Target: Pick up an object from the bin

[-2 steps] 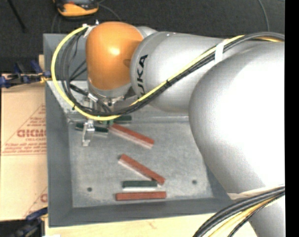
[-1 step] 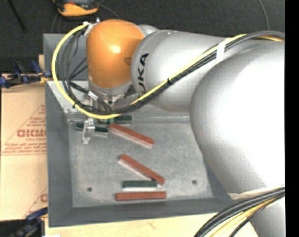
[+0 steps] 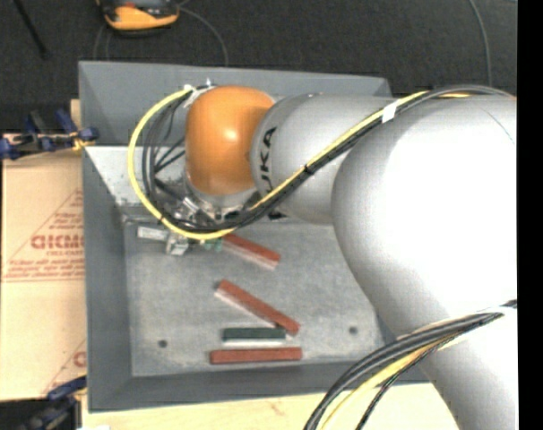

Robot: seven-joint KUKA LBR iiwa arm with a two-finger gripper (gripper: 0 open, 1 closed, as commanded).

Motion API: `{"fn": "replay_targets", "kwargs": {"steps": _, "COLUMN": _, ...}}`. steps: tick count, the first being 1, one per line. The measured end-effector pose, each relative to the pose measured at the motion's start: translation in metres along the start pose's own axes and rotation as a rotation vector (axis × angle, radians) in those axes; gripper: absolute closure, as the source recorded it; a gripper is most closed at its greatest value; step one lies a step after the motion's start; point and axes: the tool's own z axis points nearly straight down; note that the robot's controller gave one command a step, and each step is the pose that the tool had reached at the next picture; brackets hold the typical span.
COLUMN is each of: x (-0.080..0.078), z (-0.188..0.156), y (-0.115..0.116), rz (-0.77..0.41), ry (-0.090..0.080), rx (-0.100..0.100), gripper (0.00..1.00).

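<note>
Four bars [image 3: 256,305], perhaps wooden, litter grey bin floor [image 3: 173,312].

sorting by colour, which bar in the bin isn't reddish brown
The short dark green flat bar, right beside the lowest reddish-brown flat bar; all three others are reddish brown.

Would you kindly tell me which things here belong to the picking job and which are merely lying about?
Job: gripper; grey bin; upper reddish bar; middle reddish bar; dark green bar; lowest reddish bar.
Lying about: orange-and-black device outside the bin.
</note>
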Motion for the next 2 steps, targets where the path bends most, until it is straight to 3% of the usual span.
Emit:
{"fn": "replay_targets", "kwargs": {"steps": 1, "x": 0.0, "z": 0.0, "y": 0.0, "rz": 0.001, "ry": 0.0, "rx": 0.0, "gripper": 1.0}}
{"fn": "replay_targets", "kwargs": {"steps": 2, "x": -0.006, "z": -0.029, "y": -0.002, "rz": 0.009, "ry": 0.023, "rx": 0.012, "gripper": 1.0}}
